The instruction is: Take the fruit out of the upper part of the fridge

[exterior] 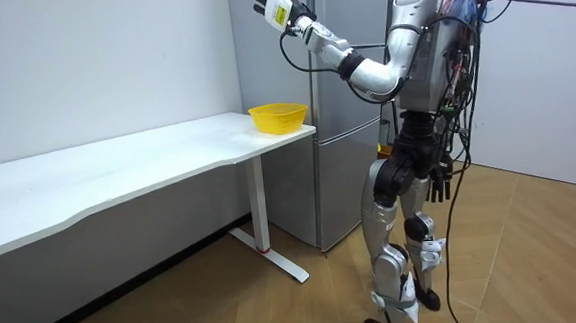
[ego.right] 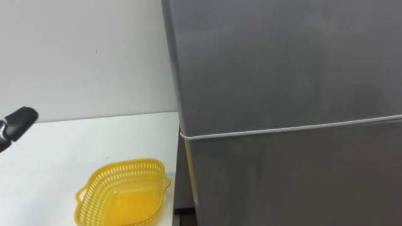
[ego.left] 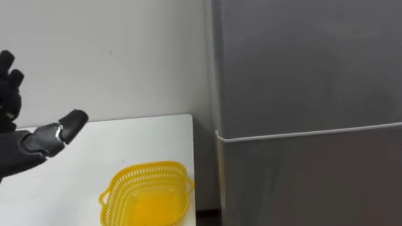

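Left robot hand (ego.left: 25, 141) is up, spread open and empty, left of the fridge (ego.left: 301, 176). I reckon it's lining up on the shut upper door (ego.left: 301, 63), with my item hidden behind it. Yellow basket (ego.left: 147, 191) waits on the bench (ego.left: 125, 135) beside the fridge, likely for the drop. Right robot hand (exterior: 440, 184) hangs slack.

You see the closed grey fridge (ego.right: 289, 94) beside the white table (ego.right: 75, 138), a yellow basket (ego.right: 122, 188) near the table's fridge-side edge, and the left hand (ego.right: 19, 120) reaching in at far left.
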`<state>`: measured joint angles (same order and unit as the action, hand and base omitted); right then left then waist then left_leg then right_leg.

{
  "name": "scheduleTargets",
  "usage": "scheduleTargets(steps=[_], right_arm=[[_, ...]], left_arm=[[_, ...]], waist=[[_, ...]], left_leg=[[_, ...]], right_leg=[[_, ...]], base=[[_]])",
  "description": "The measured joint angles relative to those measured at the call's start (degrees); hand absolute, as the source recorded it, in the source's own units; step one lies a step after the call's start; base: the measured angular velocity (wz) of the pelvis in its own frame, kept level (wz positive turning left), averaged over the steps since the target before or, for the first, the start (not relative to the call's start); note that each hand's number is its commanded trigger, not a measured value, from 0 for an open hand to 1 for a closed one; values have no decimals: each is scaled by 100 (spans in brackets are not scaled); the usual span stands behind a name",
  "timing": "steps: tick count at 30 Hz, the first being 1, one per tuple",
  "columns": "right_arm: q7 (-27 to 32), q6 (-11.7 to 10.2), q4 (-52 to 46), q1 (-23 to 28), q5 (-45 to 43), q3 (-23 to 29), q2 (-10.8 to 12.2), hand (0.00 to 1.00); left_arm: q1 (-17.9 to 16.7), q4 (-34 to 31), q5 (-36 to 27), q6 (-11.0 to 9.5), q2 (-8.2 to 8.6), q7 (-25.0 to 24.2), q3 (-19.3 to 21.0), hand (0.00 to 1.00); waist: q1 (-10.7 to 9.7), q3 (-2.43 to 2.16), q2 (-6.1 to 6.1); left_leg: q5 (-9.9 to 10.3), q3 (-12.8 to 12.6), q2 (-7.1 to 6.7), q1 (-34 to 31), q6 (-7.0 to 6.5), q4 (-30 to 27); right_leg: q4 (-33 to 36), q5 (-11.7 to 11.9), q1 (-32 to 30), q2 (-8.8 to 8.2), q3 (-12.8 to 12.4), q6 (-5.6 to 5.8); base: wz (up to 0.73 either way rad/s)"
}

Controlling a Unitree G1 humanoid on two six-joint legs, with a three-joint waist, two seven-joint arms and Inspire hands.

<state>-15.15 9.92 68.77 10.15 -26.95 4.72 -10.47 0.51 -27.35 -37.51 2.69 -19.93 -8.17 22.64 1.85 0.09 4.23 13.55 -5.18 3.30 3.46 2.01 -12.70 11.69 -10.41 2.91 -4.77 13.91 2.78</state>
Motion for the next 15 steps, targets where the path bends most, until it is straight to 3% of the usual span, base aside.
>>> scheduleTargets(steps=[4,8,12,15], right_arm=[[13,21,-5,1,0,-1,-77,0],[28,77,13,-6,-18,0,-98,0],[72,91,1,-19,-66,-10,-100,0],[126,90,4,-69,-55,-8,-102,0]], left_arm=[[2,-3,100,173,0,-269,-85,0],[5,-1,240,208,0,-455,-148,0],[9,7,807,245,1,-650,-437,0],[9,19,843,278,0,-788,-661,0]], waist=[[-30,0,-1],[-67,35,-58],[-124,42,-80],[-192,36,-80]], left_leg=[[0,-90,2,19,0,0],[0,-100,2,31,0,0],[0,-98,2,21,0,-8],[0,-99,5,13,0,-10]], right_leg=[[1,-2,1,0,-59,3],[7,-1,-5,0,-97,4],[9,-1,-2,-4,-34,4],[9,-1,5,-8,-6,4]], base=[[-8],[-1],[3],[5]])
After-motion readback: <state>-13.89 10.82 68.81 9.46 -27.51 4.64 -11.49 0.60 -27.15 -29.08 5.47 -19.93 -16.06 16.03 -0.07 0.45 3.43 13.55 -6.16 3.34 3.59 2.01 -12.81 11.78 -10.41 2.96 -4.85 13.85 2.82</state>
